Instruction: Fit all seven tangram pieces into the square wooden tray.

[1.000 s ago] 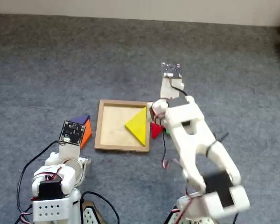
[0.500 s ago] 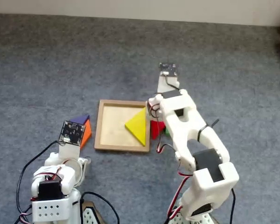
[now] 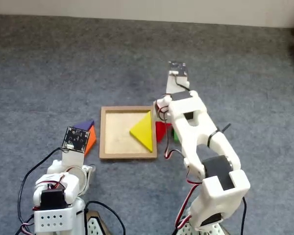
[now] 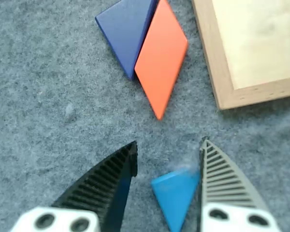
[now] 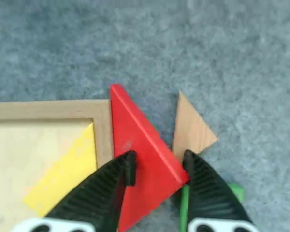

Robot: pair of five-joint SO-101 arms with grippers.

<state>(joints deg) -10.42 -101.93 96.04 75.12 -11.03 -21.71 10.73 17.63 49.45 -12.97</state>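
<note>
The square wooden tray (image 3: pixel 104 142) lies mid-table with a yellow triangle (image 3: pixel 143 131) in its right half. My right gripper (image 5: pixel 158 164) is closing on a red triangle (image 5: pixel 137 140) that leans against the tray's right rim (image 5: pixel 104 129). A tan triangle (image 5: pixel 192 130) and a green piece (image 5: pixel 237 191) lie just beyond the red one. My left gripper (image 4: pixel 166 152) stands open over a light blue triangle (image 4: pixel 176 193) on the carpet. Ahead of it lie an orange parallelogram (image 4: pixel 161 58) and a dark blue triangle (image 4: pixel 128 31), touching each other left of the tray (image 4: pixel 222 77).
Grey carpet covers the whole table. The right arm (image 3: pixel 201 142) stretches over the area right of the tray. The left arm's base (image 3: pixel 56 196) sits at the near left. Open carpet lies behind the tray and to the far left.
The right arm lowered slightly, closing its gripper on the red triangle by the tray's right rim. The tray turned a little. The left arm stayed still.
</note>
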